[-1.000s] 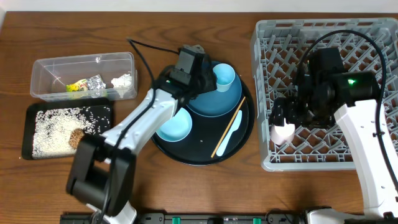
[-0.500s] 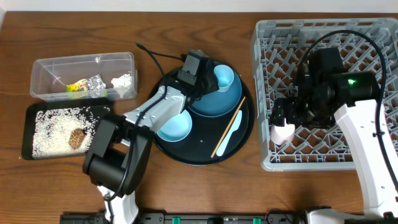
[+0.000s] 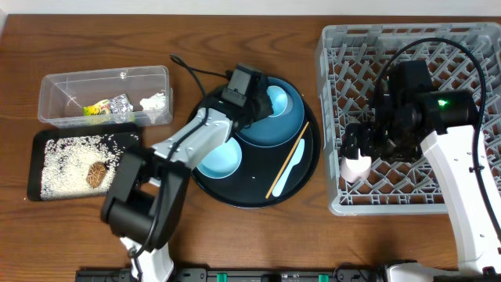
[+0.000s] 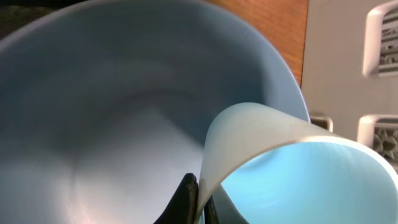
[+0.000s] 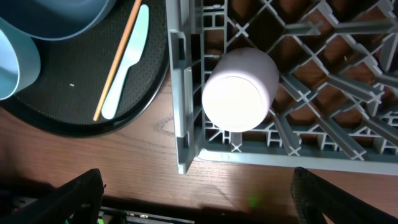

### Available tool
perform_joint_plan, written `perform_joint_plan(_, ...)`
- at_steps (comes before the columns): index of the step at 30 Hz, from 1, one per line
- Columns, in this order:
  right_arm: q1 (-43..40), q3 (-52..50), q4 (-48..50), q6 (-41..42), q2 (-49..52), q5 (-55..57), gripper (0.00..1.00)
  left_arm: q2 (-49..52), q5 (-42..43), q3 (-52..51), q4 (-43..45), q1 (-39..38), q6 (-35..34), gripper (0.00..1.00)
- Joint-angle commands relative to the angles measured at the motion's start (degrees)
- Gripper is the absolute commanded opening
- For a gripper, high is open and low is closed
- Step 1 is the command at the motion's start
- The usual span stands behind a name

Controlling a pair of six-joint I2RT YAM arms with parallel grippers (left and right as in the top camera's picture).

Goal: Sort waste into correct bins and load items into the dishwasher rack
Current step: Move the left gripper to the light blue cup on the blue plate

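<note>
Left gripper (image 3: 252,92) clenched on the rim of the blue cup (image 3: 279,99). In the left wrist view the cup wall is pinched between the fingers (image 4: 186,196). The cup is over the plate (image 3: 270,129), which lies on the round tray (image 3: 235,192) beside the bowl (image 3: 219,157). Right gripper (image 3: 362,145), jaws spread wide and empty, hangs above the pink cup (image 5: 239,90), which sits in the near left corner of the rack (image 3: 337,202). Chopstick (image 3: 286,160) and knife (image 3: 293,166) lie side by side on the tray.

Left tool (image 3: 261,102) seemingly hides part of light-blue cup (image 3: 279,99)
</note>
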Motion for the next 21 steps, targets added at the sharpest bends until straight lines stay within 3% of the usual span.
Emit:
perform_joint_plan(1,0.5,0.7,-0.2,0.4,-0.5,0.6,0.91,-8.0,3.5,0.2,-2.0,2.5,0.1,0.06)
perform_joint_plan(5,0.5,0.7,0.0,0.1,-0.5,-1.5,0.89,-16.0,12.4,0.2,-4.9,6.8,4.5,0.06)
perform_joint_plan(11,0.5,0.7,3.4,-11.3,-0.5,-19.9,0.80,-24.1,32.6,0.2,-8.1,15.3,11.3,0.06)
perform_joint_plan(15,0.5,0.7,7.9,-17.1,-0.5,-32.6,0.73,-24.1,50.2,0.2,-11.5,19.6,17.8,0.06)
perform_joint_plan(21,0.5,0.7,14.1,-20.8,-0.5,-43.1,0.72,-22.4,69.0,0.2,-16.1,21.7,28.5,0.06)
